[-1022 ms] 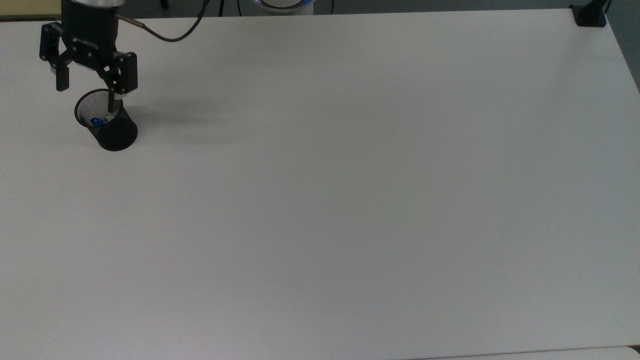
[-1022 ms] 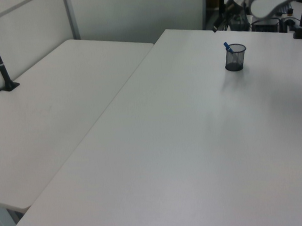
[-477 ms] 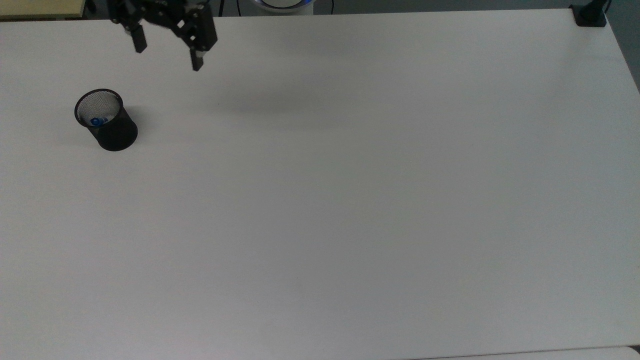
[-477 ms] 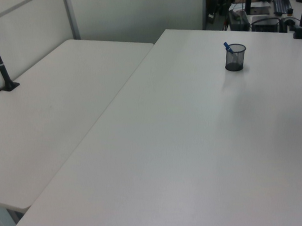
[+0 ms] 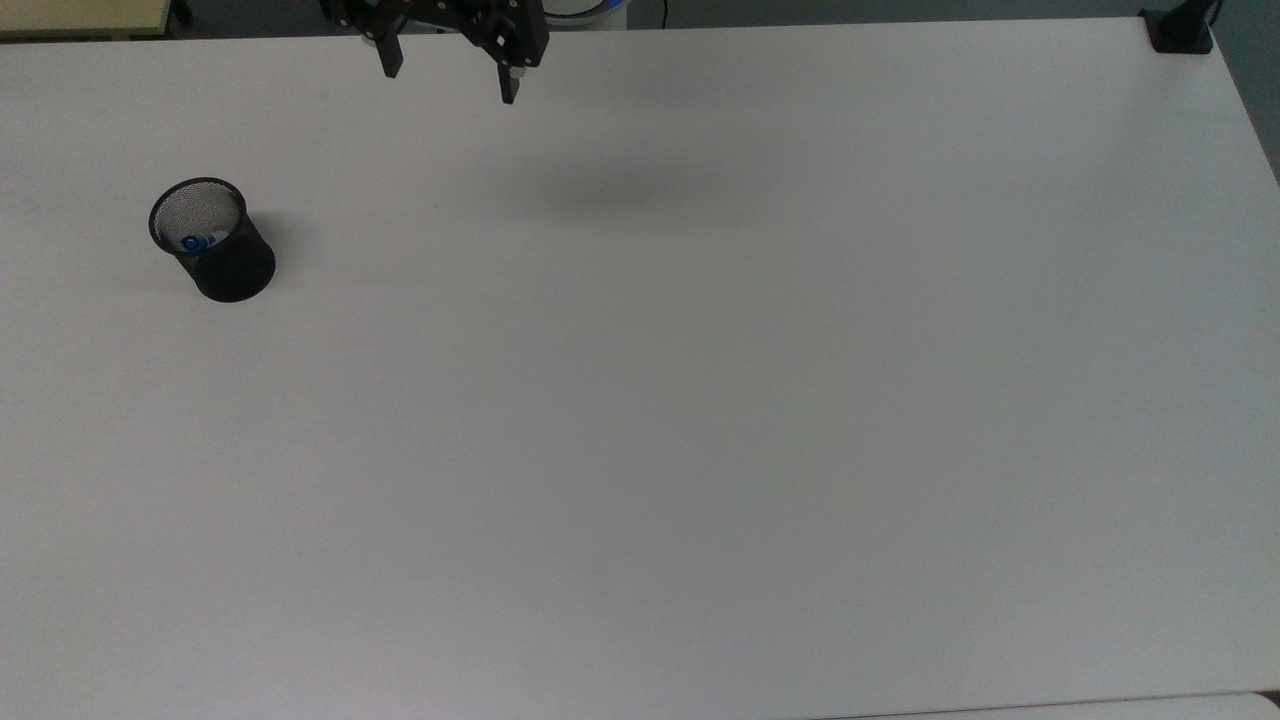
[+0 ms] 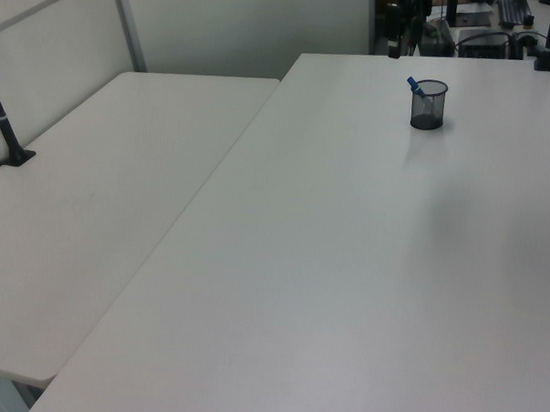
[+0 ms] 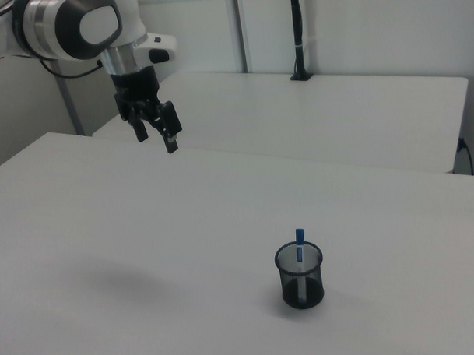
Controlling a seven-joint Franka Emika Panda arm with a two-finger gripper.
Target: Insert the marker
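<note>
Black mesh, blue cap, and the job looks done: the marker stands in the mesh cup, leaning on the rim with its blue tip poking just above the top in the right view. From the top view you look straight down on that blue end inside the cup, near the table's left edge in the top view.

And the gripper is off! A second ago it hung right over the cup with one finger dipped toward the opening; half a second ago it had already cleared out toward the table's far edge; now it is further along that edge, well apart from the cup, high in the air. In the right view the gripper hangs with its two fingers spread wide and nothing between them.

The cup hasn't budged through any of this, and the marker sits as it did. My read: insertion complete, release clean, and the arm is retreating, with nothing left to grasp on the table.
</note>
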